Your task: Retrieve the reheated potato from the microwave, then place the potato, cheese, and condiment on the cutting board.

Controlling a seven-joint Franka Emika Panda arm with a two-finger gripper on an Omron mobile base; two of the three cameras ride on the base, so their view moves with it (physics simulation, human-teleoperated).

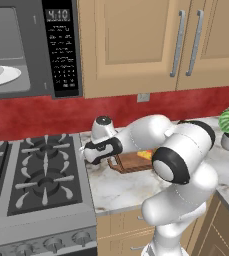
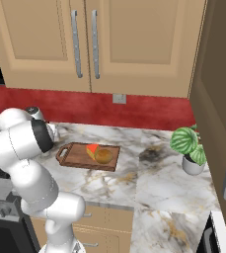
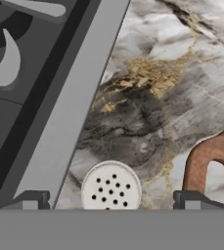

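Brightness: even and bright in all views, no dim corners.
Shadows: dark smudge on the marble counter (image 3: 133,122) in the hand view is the stone's pattern, not a shadow.
Glare: mild sheen on the white arm (image 1: 186,155).
Sharpness: clean render, slightly pixelly edges, no blur.

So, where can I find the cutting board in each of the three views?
Left base view: cutting board at centre, partly behind the arm.
Right base view: left of centre on the counter, carrying the potato and cheese.
Hand view: its looped handle at the right edge.
Shared landmark: that handle.
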